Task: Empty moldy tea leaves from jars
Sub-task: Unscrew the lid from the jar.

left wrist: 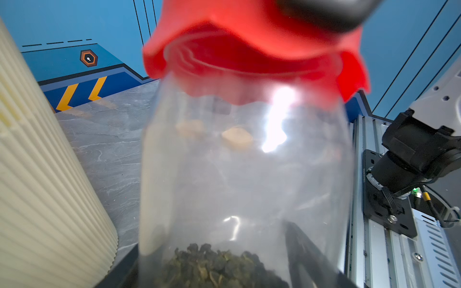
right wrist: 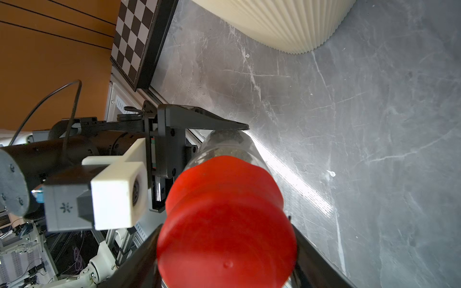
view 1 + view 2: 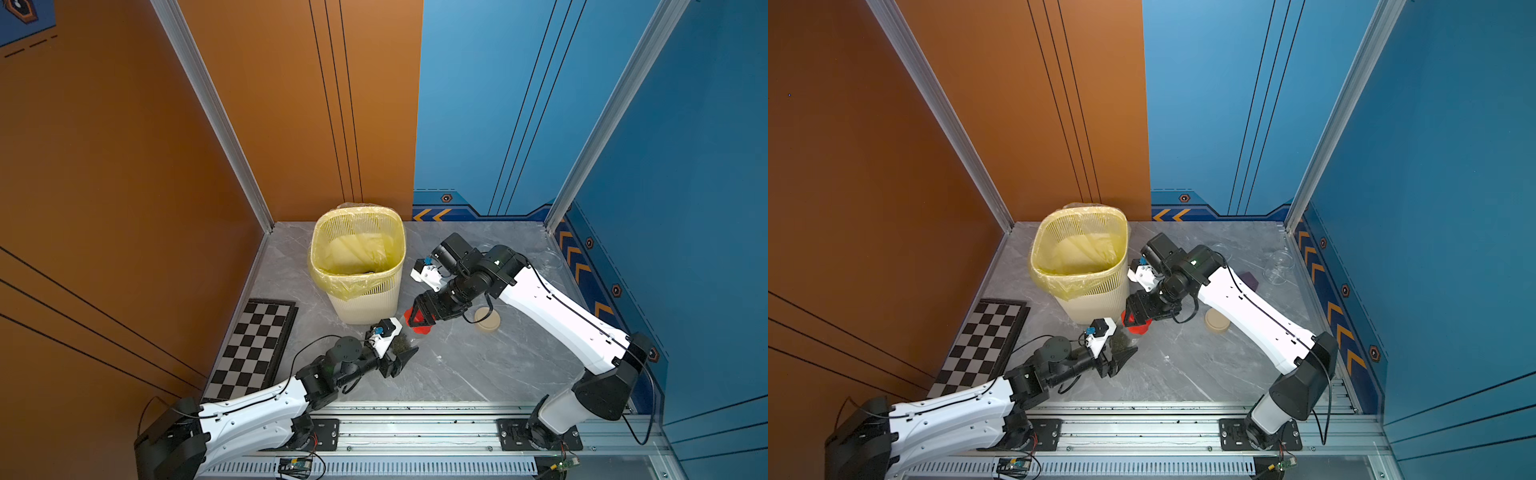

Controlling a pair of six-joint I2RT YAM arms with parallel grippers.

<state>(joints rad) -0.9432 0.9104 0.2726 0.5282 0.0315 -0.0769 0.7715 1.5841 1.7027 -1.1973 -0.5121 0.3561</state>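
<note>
A clear glass jar [image 1: 244, 162] with a red lid [image 1: 249, 49] is held tilted well above the table, in front of the bin. Dark green tea leaves [image 1: 214, 266] lie at its bottom end. My left gripper [image 3: 401, 353] is shut on the jar's body, one finger on each side of the glass. My right gripper [image 2: 227, 261] is shut on the red lid [image 2: 224, 224], its black fingers pressed against both sides. In both top views the red lid [image 3: 419, 322] [image 3: 1137, 324] shows between the two grippers.
The cream slatted bin [image 3: 365, 303] with a yellow bag stands just behind the jar. A loose beige lid [image 3: 487, 320] lies to the right under my right arm. Empty clear glass jars [image 3: 1277, 266] sit at the back right. A chessboard [image 3: 249, 353] lies at the left.
</note>
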